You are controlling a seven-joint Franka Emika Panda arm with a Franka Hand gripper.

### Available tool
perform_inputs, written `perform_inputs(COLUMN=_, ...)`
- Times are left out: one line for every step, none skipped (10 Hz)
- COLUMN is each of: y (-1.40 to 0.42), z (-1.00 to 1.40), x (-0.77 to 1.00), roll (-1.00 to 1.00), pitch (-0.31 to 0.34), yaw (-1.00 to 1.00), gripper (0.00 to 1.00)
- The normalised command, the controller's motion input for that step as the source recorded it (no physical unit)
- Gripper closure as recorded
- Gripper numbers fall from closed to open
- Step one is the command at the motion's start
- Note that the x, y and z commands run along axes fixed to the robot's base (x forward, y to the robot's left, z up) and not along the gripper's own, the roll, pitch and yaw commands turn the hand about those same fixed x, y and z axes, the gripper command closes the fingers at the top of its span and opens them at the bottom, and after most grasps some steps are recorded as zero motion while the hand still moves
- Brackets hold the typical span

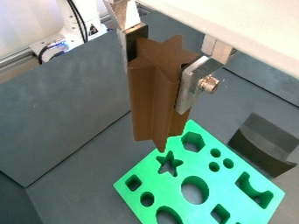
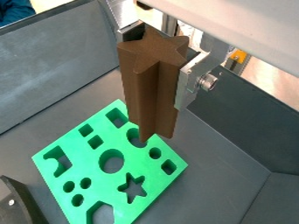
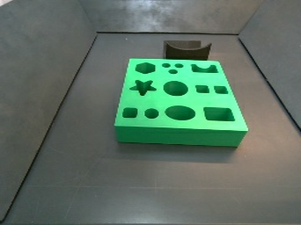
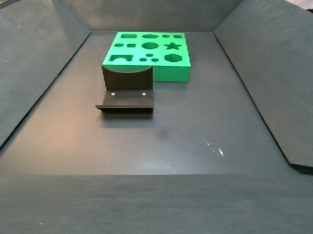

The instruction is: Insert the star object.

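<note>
The star object (image 1: 155, 87) fills the foreground in both wrist views, a tall dark brown peg with ridged sides hanging upright. The tool (image 1: 163, 83) is clamped on it near its top, one silver finger (image 1: 193, 86) flat against its side. Neither the tool nor the peg appears in the side views, so they hang well above the desk (image 3: 70, 167).

Below the peg lies the green block (image 3: 177, 104), and its star-shaped hole (image 1: 170, 162) shows just beside the peg's lower end in a wrist view. I judge the step to be the carry-and-align: the peg is held but not yet lowered. The next move calls for centring it over the star hole, matching the points of the star by rotation, then descending straight.

The dark fixture (image 4: 127, 88) stands near one edge of the block. The space above the block looks free, and the dark walls around the desk stand well apart from the star hole.
</note>
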Motion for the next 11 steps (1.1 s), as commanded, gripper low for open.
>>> perform_inputs(y=-0.14, z=-0.65, x=0.00, roll=0.00, pitch=-0.100, yaw=0.01, gripper=1.00)
perform_inputs(y=-0.13, z=-0.61, x=0.00, roll=0.00, pitch=-0.094, yaw=0.00, gripper=1.00)
perform_inputs(y=-0.13, z=-0.60, x=0.00, roll=0.00, pitch=-0.087, yaw=0.00, gripper=1.00)
perform_inputs(y=-0.10, z=-0.58, x=0.00, roll=0.00, pitch=-0.070, yaw=0.00, gripper=1.00)
perform_inputs(y=-0.12, z=-0.85, x=0.00, roll=0.23, pitch=-0.033, yaw=0.05, gripper=1.00)
perform_inputs(y=-0.03, z=-0.74, x=-0.05, roll=0.32, pitch=-0.016, yaw=0.11, gripper=1.00)
perform_inputs(y=0.00, z=-0.57, x=-0.14, roll=0.40, pitch=-0.027, yaw=0.18, gripper=1.00)
perform_inputs(y=0.07, z=-0.64, x=-0.10, roll=0.37, pitch=-0.026, yaw=0.12, gripper=1.00)
perform_inputs(y=0.26, z=-1.00, x=-0.02, roll=0.09, pitch=-0.029, yaw=0.00, gripper=1.00)
perform_inputs(y=0.37, z=-0.98, x=0.00, roll=-0.07, pitch=0.000, yaw=-0.09, gripper=1.00)
perform_inputs(y=0.50, z=-1.00, x=0.21, roll=-0.06, pitch=0.000, yaw=0.01, gripper=1.00)
